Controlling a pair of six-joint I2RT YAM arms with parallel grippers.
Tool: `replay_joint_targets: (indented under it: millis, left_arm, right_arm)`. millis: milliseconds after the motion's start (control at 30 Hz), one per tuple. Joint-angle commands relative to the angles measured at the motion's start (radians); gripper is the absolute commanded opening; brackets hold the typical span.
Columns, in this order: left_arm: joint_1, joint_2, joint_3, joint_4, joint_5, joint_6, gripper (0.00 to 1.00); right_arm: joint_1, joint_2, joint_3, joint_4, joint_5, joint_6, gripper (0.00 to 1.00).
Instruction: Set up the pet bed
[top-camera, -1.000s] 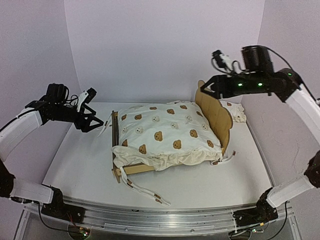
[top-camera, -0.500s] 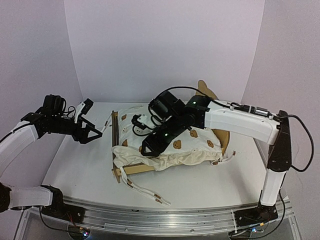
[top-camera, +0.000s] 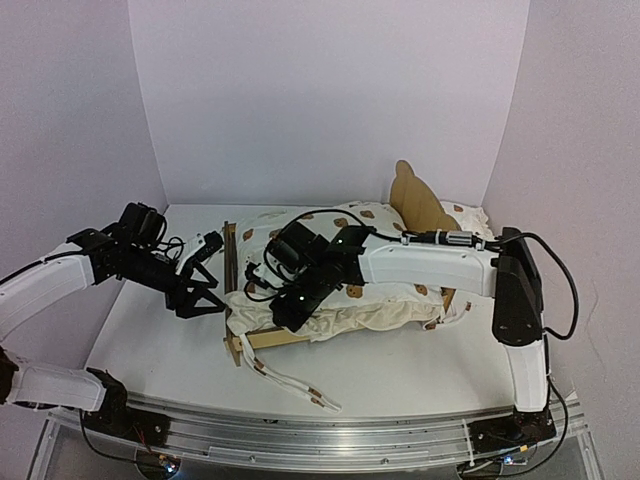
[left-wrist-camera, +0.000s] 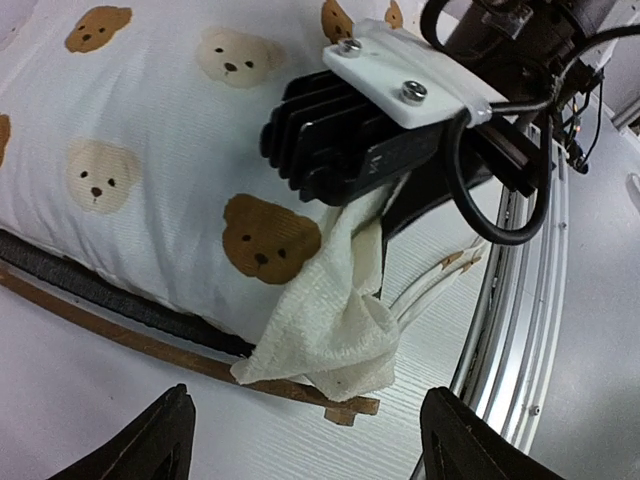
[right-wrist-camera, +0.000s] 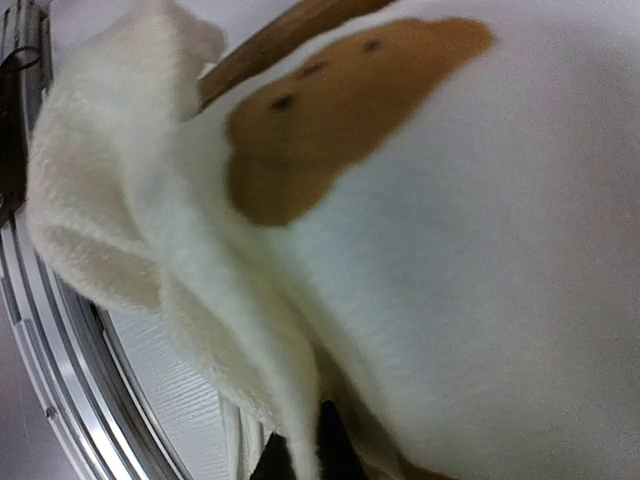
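The pet bed (top-camera: 418, 203) is being kept on the counter (top-camera: 150, 330), spread out beneath and behind the right gripper (left-wrist-camera: 388, 215) and just past the fingertips of the left gripper (top-camera: 205, 288). Within the last second the right arm is being swung down from high beside the headboard (top-camera: 405, 180), across the cushion (top-camera: 395, 300), to the cushion's corner at the foot end. Its jaws, spread a moment ago, are now being pressed together on a fold of the cream fabric (the left wrist view is showing the cloth hanging out of the pinch). The left gripper is being brought closer to the same corner, fingers spread and nothing between them.

This is being read as the start of a removal. The cushion is probably about to be lifted up out of the frame.

The bed is being seen as a light plywood frame, its bear-ear headboard standing upright at the end farthest from the right gripper. A strip of dark grey base (left-wrist-camera: 70, 268) is showing just below the pinch. The cushion is bulging over the side rail, and tie strings (top-camera: 290, 385) are trailing on the counter nearer than the right gripper.
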Motion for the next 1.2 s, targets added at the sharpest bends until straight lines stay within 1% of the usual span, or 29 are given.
replay_joint_targets:
  millis: [0, 67, 233, 367, 433, 467, 500, 533, 567, 667, 700, 733, 767, 833, 933, 1000, 1067, 1133, 1167]
  left_arm:
    - [-0.018, 0.047, 0.057, 0.015, -0.044, 0.157, 0.79]
    - [-0.034, 0.082, 0.076, 0.038, -0.059, 0.187, 0.8]
    - [-0.084, 0.176, 0.134, 0.064, -0.051, 0.221, 0.84]
    - [-0.114, 0.248, 0.166, 0.095, -0.022, 0.197, 0.85]
    - [-0.12, 0.275, 0.184, 0.118, -0.006, 0.175, 0.84]
    - [-0.122, 0.287, 0.191, 0.127, 0.0, 0.169, 0.81]
    - [-0.122, 0.297, 0.199, 0.136, 0.002, 0.164, 0.76]
    - [-0.122, 0.307, 0.208, 0.141, 0.003, 0.16, 0.68]
    - [-0.123, 0.314, 0.217, 0.145, 0.004, 0.153, 0.58]
    - [-0.123, 0.33, 0.254, 0.135, 0.034, 0.144, 0.18]
    - [-0.123, 0.332, 0.268, 0.131, 0.042, 0.137, 0.06]
    - [-0.123, 0.335, 0.281, 0.129, 0.043, 0.126, 0.0]
    - [-0.123, 0.337, 0.291, 0.13, 0.039, 0.113, 0.0]
    - [-0.123, 0.34, 0.31, 0.131, 0.028, 0.096, 0.0]
    - [-0.122, 0.338, 0.314, 0.144, 0.003, 0.082, 0.0]
    - [-0.123, 0.335, 0.31, 0.153, -0.008, 0.08, 0.0]
    - [-0.123, 0.334, 0.308, 0.156, -0.011, 0.08, 0.0]
    - [-0.123, 0.332, 0.303, 0.16, -0.014, 0.082, 0.0]
    - [-0.123, 0.332, 0.299, 0.163, -0.014, 0.083, 0.0]
  right_arm:
    - [-0.043, -0.065, 0.067, 0.054, 0.091, 0.006, 0.0]
    - [-0.068, -0.084, 0.067, 0.07, 0.071, 0.014, 0.0]
    - [-0.116, -0.107, 0.058, 0.118, -0.02, 0.041, 0.0]
    - [-0.13, -0.108, 0.053, 0.146, -0.049, 0.046, 0.0]
    - [-0.136, -0.107, 0.053, 0.154, -0.06, 0.052, 0.0]
    - [-0.139, -0.109, 0.051, 0.157, -0.063, 0.053, 0.0]
    - [-0.142, -0.111, 0.048, 0.162, -0.064, 0.054, 0.0]
    - [-0.145, -0.113, 0.044, 0.168, -0.065, 0.057, 0.0]
    - [-0.15, -0.115, 0.04, 0.173, -0.07, 0.063, 0.0]
    - [-0.172, -0.122, 0.032, 0.179, -0.08, 0.082, 0.01]
    - [-0.178, -0.13, 0.026, 0.178, -0.073, 0.086, 0.05]
    - [-0.186, -0.144, 0.017, 0.178, -0.061, 0.086, 0.11]
    - [-0.189, -0.166, 0.002, 0.177, -0.045, 0.076, 0.15]
    - [-0.19, -0.236, -0.048, 0.177, 0.015, 0.03, 0.3]
    - [-0.171, -0.353, -0.133, 0.174, 0.057, 0.01, 0.42]
    - [-0.119, -0.426, -0.194, 0.176, 0.061, -0.02, 0.46]
    - [-0.025, -0.488, -0.281, 0.217, 0.06, -0.053, 0.51]
    - [0.045, -0.541, -0.416, 0.329, 0.054, -0.027, 0.5]
    - [0.075, -0.563, -0.502, 0.437, 0.054, 0.014, 0.47]
